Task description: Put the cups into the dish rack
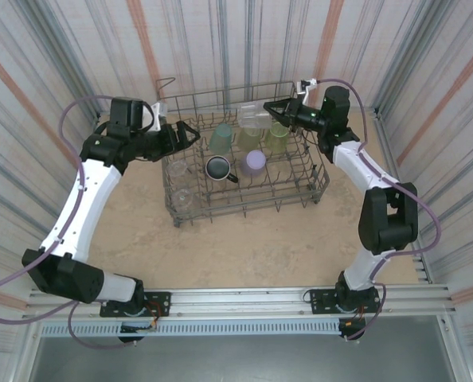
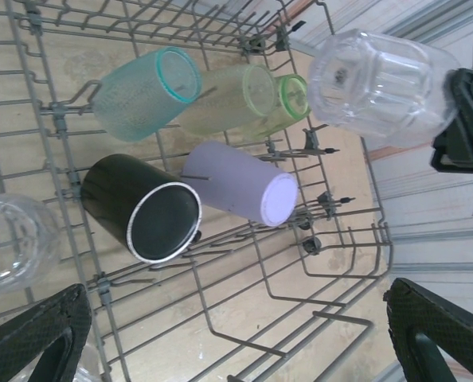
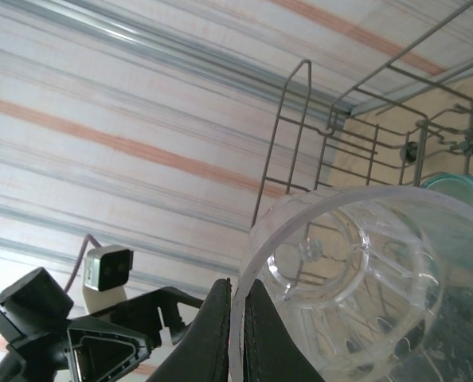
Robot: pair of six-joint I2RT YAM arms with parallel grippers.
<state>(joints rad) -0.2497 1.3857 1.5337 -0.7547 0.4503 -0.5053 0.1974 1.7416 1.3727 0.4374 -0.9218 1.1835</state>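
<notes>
- Table [image 1: 244,251]: flat beige top, faintly mottled, bare across the near half.
- Dish rack [image 1: 220,215]: grey wire, rectangular, sat directly on the table toward the far side, slightly skewed with its right end farther back.
- Left wrist view: the same beige top [image 2: 244,306] showed through the rack's wire floor [image 2: 356,239].
- Metal rail [image 1: 244,298] ran along the table's near edge.

On my right wrist view, the clear tumbler [image 3: 356,278] runs off the right and bottom edges and hides most of the teal cup [image 3: 459,188] behind it. On the left wrist view, another clear cup [image 2: 9,247] is cut by the left edge, and the fingers [image 2: 37,342] of the left gripper [image 2: 236,310] are cropped at the bottom.
</notes>
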